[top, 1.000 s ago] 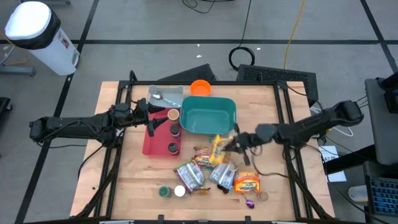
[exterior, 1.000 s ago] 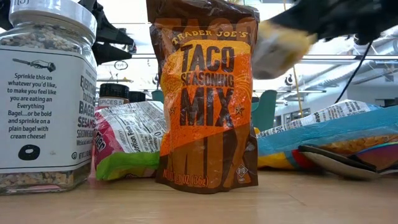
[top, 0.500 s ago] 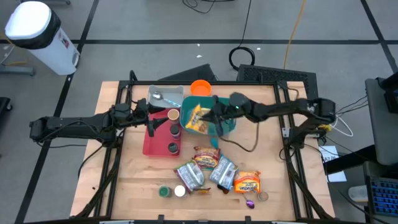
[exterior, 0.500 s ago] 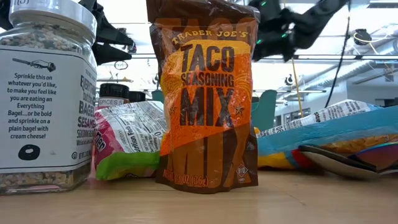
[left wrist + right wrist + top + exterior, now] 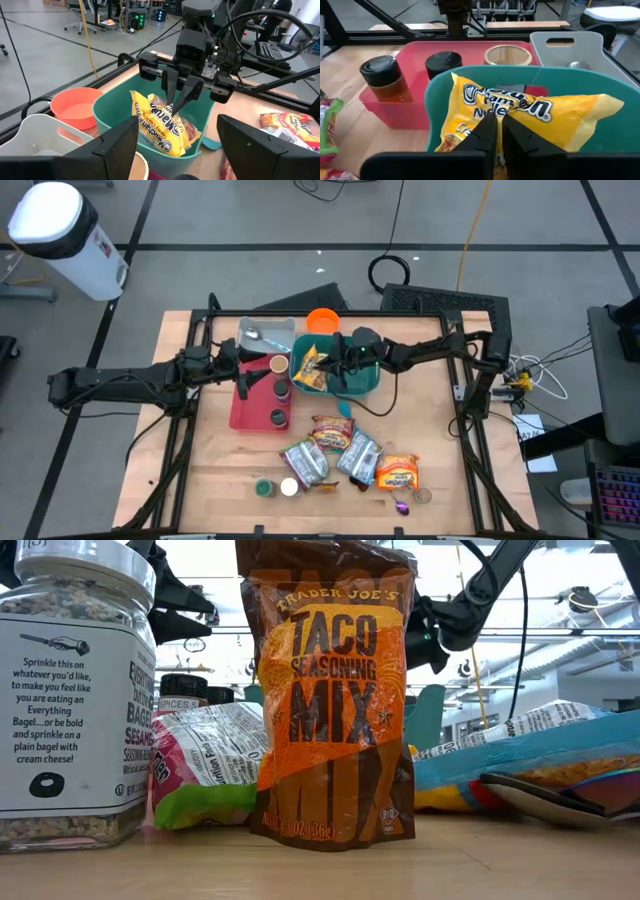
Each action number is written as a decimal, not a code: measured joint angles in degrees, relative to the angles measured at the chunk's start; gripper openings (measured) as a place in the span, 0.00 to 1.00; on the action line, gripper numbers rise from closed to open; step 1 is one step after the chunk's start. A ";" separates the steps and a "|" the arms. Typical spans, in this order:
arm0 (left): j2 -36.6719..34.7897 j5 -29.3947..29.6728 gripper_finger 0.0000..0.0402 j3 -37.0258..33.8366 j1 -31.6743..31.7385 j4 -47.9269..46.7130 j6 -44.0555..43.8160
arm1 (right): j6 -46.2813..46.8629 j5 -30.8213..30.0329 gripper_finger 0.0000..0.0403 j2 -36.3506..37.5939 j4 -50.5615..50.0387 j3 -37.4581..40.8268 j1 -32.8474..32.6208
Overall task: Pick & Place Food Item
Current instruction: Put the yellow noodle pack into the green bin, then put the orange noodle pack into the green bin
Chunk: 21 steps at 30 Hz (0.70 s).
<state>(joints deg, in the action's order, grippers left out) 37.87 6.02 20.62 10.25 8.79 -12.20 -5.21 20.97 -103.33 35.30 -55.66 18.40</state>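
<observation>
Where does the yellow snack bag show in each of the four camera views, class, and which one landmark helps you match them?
High view: yellow snack bag in the teal bin's left half.
Low view: not in it.
Left wrist view: bag leaning inside the bin, under the right gripper.
Right wrist view: bag filling the bin, behind the fingers.
Shared landmark: the teal bin.

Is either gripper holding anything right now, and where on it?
The right gripper pinches the yellow snack bag at its upper edge, inside the teal bin. The left gripper holds nothing.
</observation>
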 joint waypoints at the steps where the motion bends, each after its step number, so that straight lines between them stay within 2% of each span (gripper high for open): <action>1: 0.00 0.00 0.69 0.00 0.02 0.01 0.00 | 0.00 0.02 0.05 0.00 0.13 0.00 -0.05; 7: 0.00 0.02 0.69 0.00 0.00 0.03 -0.03 | 1.69 -0.02 0.12 0.01 1.16 0.00 -0.11; 14: 0.00 0.02 0.69 0.00 -0.01 0.03 -0.03 | 5.68 -0.03 0.36 0.49 0.79 0.00 -0.24; 18: 0.00 0.00 0.69 0.00 0.00 -0.01 -0.03 | 8.78 0.13 0.47 3.83 -1.13 0.04 -0.87; 21: 0.00 0.00 0.69 0.00 -0.01 -0.02 -0.05 | 7.88 1.29 0.53 8.68 -6.77 0.04 -2.80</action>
<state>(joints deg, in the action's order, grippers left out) 37.87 6.02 20.62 10.24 8.77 -12.25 2.67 22.26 -94.65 28.53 -55.61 15.59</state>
